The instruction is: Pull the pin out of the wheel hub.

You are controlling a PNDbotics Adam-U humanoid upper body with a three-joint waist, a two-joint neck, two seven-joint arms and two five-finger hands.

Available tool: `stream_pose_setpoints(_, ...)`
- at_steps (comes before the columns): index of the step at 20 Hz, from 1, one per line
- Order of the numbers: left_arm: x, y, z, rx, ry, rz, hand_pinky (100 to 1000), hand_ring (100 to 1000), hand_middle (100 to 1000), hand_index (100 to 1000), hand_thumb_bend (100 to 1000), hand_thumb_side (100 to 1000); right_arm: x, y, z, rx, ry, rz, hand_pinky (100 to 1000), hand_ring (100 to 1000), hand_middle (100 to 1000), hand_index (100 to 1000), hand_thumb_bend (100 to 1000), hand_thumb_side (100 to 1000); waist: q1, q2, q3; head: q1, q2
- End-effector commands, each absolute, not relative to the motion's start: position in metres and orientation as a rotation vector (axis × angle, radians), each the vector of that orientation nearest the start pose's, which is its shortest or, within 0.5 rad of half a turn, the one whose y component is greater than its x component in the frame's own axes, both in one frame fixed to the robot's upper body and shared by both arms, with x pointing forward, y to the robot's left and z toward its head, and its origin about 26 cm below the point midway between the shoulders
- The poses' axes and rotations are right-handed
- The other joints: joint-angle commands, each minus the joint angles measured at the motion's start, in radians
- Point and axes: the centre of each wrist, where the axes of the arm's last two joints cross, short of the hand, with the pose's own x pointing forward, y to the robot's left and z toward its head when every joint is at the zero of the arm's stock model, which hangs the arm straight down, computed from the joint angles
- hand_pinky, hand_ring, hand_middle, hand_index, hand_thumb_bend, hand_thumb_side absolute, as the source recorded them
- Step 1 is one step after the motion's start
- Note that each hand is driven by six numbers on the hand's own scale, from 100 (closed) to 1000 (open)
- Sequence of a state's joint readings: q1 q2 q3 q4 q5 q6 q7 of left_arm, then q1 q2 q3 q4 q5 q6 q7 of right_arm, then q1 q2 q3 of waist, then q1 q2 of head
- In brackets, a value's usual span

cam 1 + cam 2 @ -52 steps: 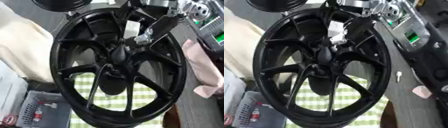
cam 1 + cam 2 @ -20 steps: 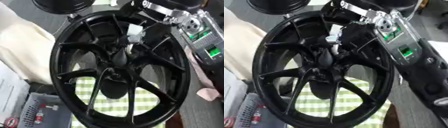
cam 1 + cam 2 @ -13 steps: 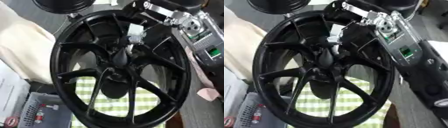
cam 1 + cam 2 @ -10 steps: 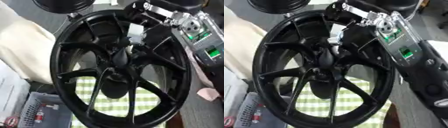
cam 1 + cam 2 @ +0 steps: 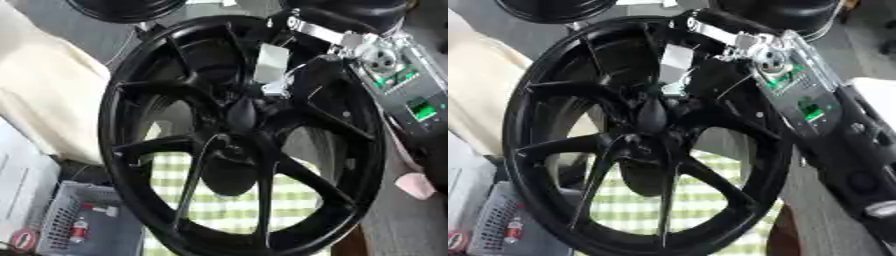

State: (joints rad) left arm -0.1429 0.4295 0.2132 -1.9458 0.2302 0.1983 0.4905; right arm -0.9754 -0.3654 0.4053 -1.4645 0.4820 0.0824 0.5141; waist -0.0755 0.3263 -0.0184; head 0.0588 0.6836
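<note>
The black wheel hub [image 5: 236, 145] is shown upright, with the right hand [image 5: 710, 75] reaching through its spokes and a pale block [image 5: 269, 65] seen just beside the fingers, whose closure cannot be told.

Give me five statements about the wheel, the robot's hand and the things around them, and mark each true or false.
1. The black wheel fills most of the view. True.
2. The right hand reaches in among the spokes near the hub. True.
3. The cloth under the wheel is plain red. False: it is green and white check.
4. A grey basket sits at lower left. True.
5. The left hand is holding the rim. False: no left hand shows.
</note>
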Motion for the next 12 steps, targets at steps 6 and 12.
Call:
stream_pose_setpoints(6,0.2811,0.3473,0.1835,0.55,-1.952,0.345,605,643,506,668,694,531,0.4078,-0.1393,0.2832,-0.511,-1.825,1.575,887,773,737,848,548,431,0.013,-0.008,0.001,-0.016,-0.024)
stream_pose_setpoints(12,0.2814,0.3467,0.1833,0.548,-1.952,0.34,606,644,506,667,695,532,0.4074,-0.1407,0.2867,-0.574,-1.837,1.582,867,765,723,846,467,365,0.015,-0.005,0.003,-0.016,-0.037)
